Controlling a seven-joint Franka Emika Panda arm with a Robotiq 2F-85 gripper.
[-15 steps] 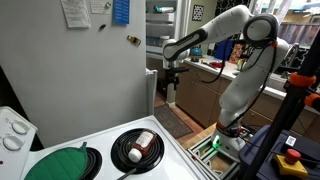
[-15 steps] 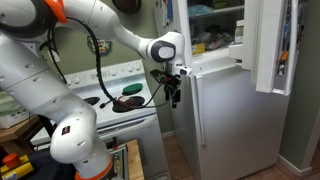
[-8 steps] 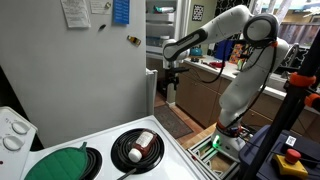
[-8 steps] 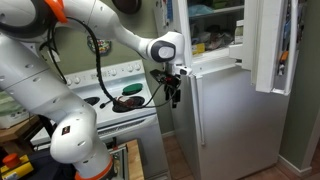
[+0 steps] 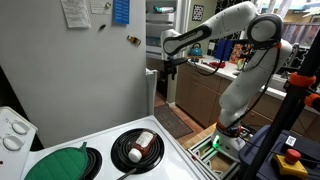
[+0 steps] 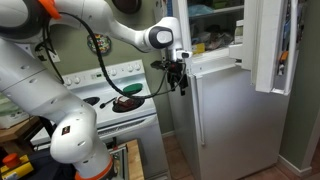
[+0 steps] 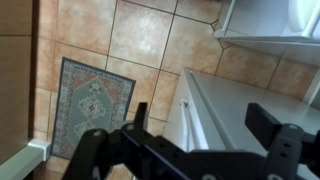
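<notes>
Stove [image 5: 180, 152] lower left of frame, red-brown sauce bottle [image 5: 137, 148] on a burner, green disc [image 5: 58, 164] beside it. Behind it, the white fridge side [image 5: 90, 85]. In an exterior view the gripper [image 6: 178, 80] hangs center frame, just beside the top corner of the lower fridge door [image 6: 225, 125]; upper door [image 6: 272, 45] stands open, upper right. Wrist view: claw [image 7: 200, 128] fingers [image 7: 140, 114] apart, nothing between them, door edge [image 7: 215, 110] underneath, patterned rug [image 7: 90, 100] on the tile floor [image 7: 140, 35] at left.
</notes>
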